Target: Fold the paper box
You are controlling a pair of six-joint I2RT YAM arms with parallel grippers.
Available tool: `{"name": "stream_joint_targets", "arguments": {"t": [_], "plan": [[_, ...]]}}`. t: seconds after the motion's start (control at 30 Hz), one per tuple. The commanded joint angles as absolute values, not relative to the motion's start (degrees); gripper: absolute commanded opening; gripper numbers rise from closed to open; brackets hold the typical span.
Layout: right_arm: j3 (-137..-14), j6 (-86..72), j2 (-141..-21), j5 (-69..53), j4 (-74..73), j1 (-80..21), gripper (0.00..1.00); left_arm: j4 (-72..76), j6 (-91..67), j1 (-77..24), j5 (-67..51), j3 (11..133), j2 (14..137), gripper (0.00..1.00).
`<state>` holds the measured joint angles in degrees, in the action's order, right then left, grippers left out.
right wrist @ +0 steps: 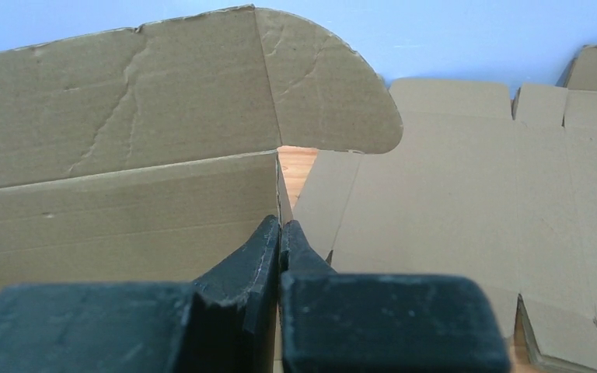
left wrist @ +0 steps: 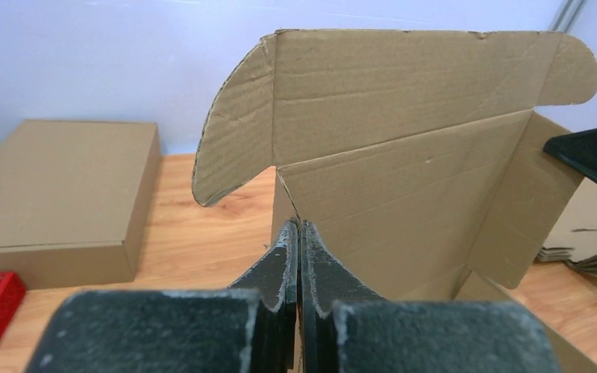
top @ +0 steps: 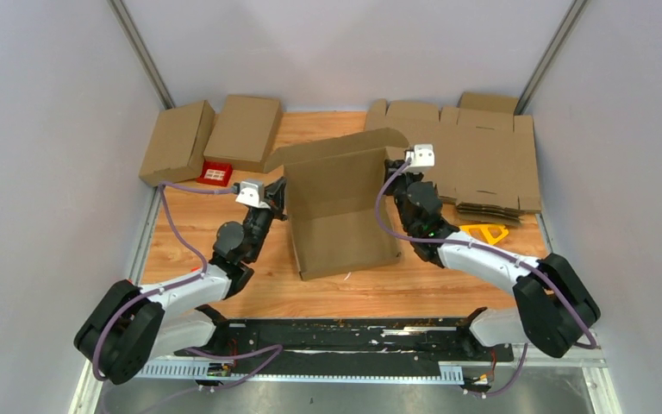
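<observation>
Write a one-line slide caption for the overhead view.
Half-folded box, lid upright, pinched at opposite walls by the left end effector and right end effector.

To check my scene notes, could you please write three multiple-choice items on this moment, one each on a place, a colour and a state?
1. Where does the flat cardboard stack lie? A at the far right; B at the far left; C at the near edge.
2. What colour is the small tray beside the two closed boxes? A green; B red; C blue.
3. How does the paper box hold its lid? A shut flat; B torn off; C raised upright.
Answers: 1 A, it fills the far right corner; 2 B, plainly red from above; 3 C, both wrist views show it rising.
</observation>
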<state>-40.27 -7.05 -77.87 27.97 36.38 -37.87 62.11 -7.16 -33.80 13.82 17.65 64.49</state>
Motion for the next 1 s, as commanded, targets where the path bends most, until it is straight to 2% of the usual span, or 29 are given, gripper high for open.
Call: {"name": "stream_joint_targets", "arguments": {"t": [0.0, 0.13, 0.53, 0.73, 0.77, 0.87, 0.97], "plan": [[-36.21, -7.24, -73.92, 24.14, 40.82, -39.11, 0.0, 63.04, -9.9, -37.47, 14.5, 16.38, 64.38, 0.0], [-33.24, -7.79, -69.92, 22.99, 37.59, -39.17, 0.0, 59.24, -11.97, -41.05, 16.55, 18.09, 64.39, 0.0], [-23.47, -10.71, -58.37, 19.24, 29.2, -39.16, 0.0, 65.32, -9.55, -54.95, 34.64, 15.8, 73.06, 0.0], [-22.32, -12.15, -53.77, 20.21, 20.76, -39.16, 0.08, 69.91, -10.58, -56.51, 35.61, 12.43, 75.73, 0.0], [-22.36, -12.3, -53.06, 19.95, 19.45, -39.13, 0.11, 69.8, -10.51, -56.51, 35.21, 12.05, 75.27, 0.0], [-24.03, -12.54, -50.75, 18.31, 12.86, -39.12, 0.37, 65.48, -10.39, -56.51, 33.92, 12.13, 72.64, 0.0], [-26.7, -12.92, -47.18, 18.03, 3.28, -39.18, 0.55, 58.18, -9.84, -56.51, 32.83, 13.19, 69.5, 0.0]]}}
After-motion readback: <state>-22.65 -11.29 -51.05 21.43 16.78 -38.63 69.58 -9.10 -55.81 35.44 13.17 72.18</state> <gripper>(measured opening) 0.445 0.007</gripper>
